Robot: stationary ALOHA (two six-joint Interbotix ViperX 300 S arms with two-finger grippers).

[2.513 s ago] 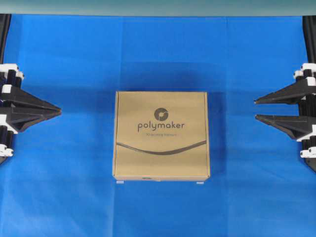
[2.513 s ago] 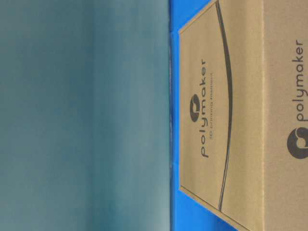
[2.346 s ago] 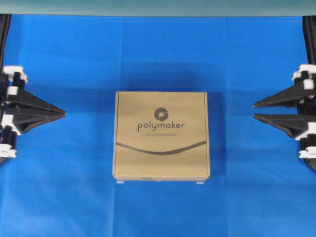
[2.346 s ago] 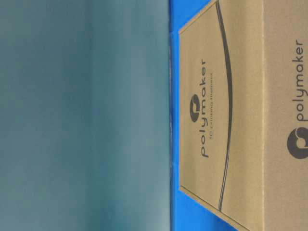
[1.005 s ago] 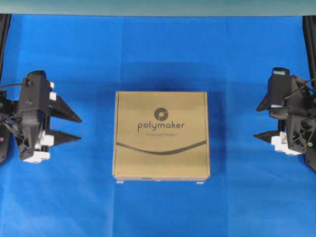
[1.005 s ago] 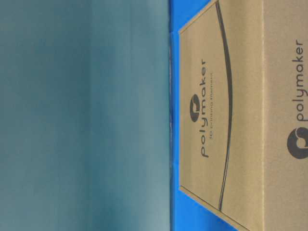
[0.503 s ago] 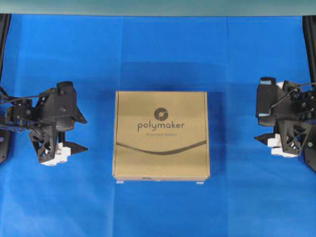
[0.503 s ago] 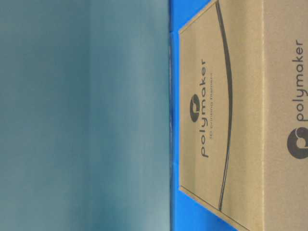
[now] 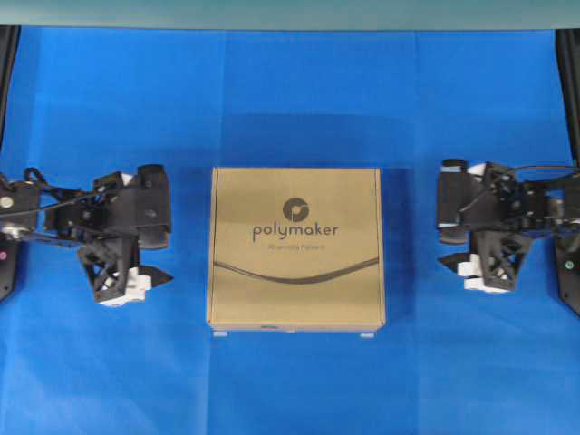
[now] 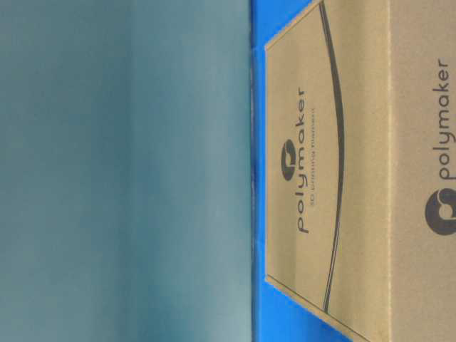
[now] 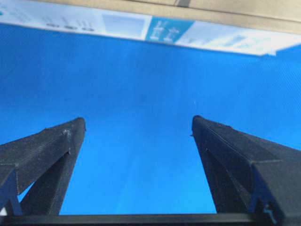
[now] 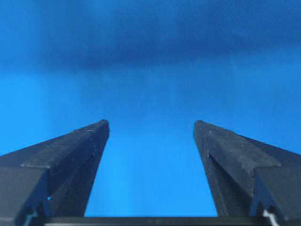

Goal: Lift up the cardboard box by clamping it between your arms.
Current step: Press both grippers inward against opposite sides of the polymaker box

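Both gripper jaws gape in wrist views; overhead shows them flanking the cardboard box point(image 9: 296, 247).

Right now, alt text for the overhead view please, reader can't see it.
A flat brown cardboard box printed "polymaker" lies centred on a blue cloth. The left gripper and the right gripper flank it, both open, neither touching it.

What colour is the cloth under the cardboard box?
Bright blue cloth under the box, clearest in the overhead view.
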